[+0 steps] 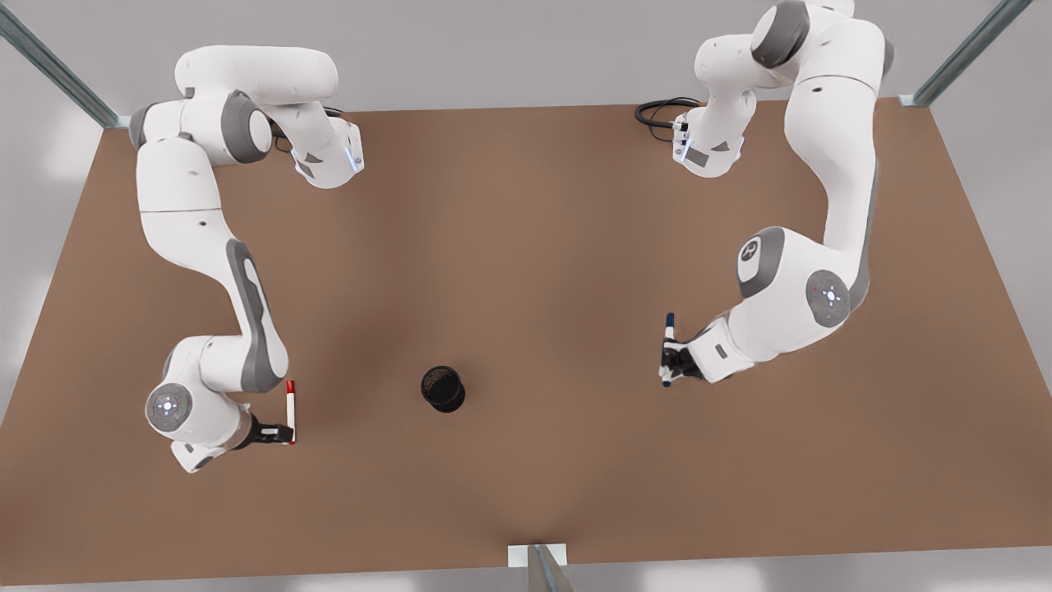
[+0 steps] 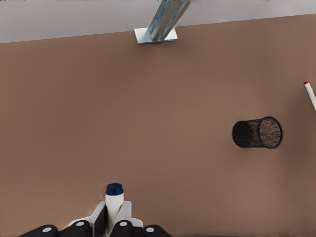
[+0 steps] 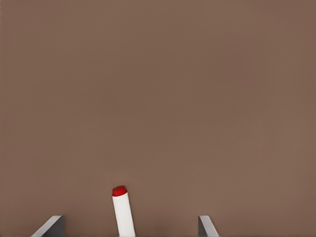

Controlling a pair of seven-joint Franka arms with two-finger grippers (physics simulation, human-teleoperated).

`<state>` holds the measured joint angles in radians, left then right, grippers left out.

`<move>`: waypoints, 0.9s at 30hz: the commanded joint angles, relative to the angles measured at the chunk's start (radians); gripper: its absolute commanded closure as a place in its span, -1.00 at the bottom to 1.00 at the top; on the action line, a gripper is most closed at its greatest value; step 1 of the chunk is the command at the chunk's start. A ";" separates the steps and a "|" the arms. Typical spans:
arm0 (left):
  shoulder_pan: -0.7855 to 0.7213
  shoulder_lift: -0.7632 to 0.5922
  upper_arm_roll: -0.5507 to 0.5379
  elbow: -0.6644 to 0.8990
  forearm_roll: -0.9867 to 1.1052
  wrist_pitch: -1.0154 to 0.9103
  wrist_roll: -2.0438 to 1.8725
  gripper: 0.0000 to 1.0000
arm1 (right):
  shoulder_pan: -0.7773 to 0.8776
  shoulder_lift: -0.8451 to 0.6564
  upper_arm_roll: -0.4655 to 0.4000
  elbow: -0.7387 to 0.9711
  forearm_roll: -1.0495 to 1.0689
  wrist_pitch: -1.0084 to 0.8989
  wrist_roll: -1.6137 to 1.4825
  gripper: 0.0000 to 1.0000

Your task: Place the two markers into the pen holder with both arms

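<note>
The black pen holder (image 1: 444,389) stands upright on the brown table (image 1: 526,247) between the two arms; the left wrist view also has the pen holder (image 2: 257,133). At the front view's right, my left gripper (image 1: 674,363) is shut on the blue-capped marker (image 1: 667,345). In the left wrist view its fingers (image 2: 100,217) press against the blue marker (image 2: 114,197). At the front view's left, my right gripper (image 1: 279,432) is at the lower end of the red-capped marker (image 1: 290,407). The right wrist view has the red marker (image 3: 122,210) between wide-apart fingertips (image 3: 49,227) of the open right gripper (image 3: 128,229).
Metal frame posts rise at the table's far corners (image 1: 49,66) and at the near edge's middle (image 1: 538,563), the latter also in the left wrist view (image 2: 160,24). A black cable (image 1: 657,111) lies by the base of the arm on the front view's right.
</note>
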<state>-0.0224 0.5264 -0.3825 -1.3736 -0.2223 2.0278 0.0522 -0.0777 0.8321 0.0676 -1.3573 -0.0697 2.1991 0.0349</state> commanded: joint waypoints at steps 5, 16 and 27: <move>-0.154 0.056 -0.022 -0.012 -0.380 0.581 1.162 0.57 | -0.005 0.082 0.003 0.007 0.039 -0.015 -0.081 -1.00; -0.456 0.386 -0.110 0.292 -0.384 1.198 1.276 0.57 | 0.004 0.079 0.003 0.000 0.041 -0.018 -0.069 -0.11; -0.626 0.584 -0.030 0.496 -0.382 1.200 1.118 0.57 | 0.015 0.058 0.003 0.006 0.039 -0.018 -0.067 0.57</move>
<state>-0.6485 1.1091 -0.4092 -0.8788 -0.6063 3.2006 0.9830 -0.0663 0.8896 0.0725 -1.3538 -0.0247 2.1837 -0.0239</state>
